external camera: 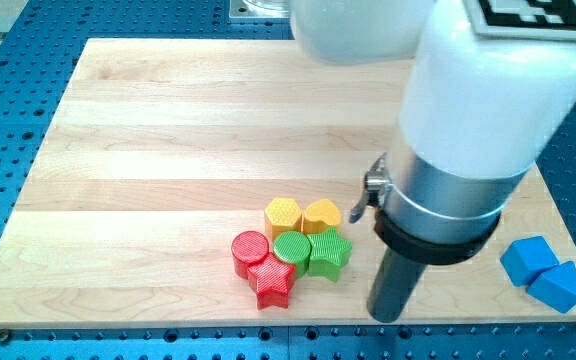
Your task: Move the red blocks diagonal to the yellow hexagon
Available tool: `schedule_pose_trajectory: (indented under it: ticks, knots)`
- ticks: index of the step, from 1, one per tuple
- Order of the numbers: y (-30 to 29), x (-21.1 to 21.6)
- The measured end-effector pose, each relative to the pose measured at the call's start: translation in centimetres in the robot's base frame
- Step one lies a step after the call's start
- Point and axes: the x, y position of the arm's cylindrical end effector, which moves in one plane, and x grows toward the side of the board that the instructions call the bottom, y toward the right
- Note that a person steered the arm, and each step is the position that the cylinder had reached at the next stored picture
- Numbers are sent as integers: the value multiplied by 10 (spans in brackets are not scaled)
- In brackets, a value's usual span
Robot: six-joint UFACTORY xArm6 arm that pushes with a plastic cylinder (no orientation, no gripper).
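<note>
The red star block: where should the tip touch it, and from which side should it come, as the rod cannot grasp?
Only pushing is possible. The red star touches the red cylinder and green cylinder, so its free lower-right edge looks best. My tip is already on the view's right, so come from there, probably low, to avoid the green star.

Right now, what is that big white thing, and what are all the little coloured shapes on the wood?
The big white thing is a robot arm. It has no hand, just a dark rod, and my tip slides on the wooden board to push blocks. There is one camera, looking down at the board. A red round block, red star, green round block, green star, yellow hexagon and yellow heart huddle together. Two blue blocks sit at the view's right. My tip is just right of the huddle, holding nothing.
</note>
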Motion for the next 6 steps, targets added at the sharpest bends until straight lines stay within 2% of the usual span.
schedule_pose_trajectory:
  ticks: [4, 6]
  knots:
    - [-119, 0]
    - [-123, -39]
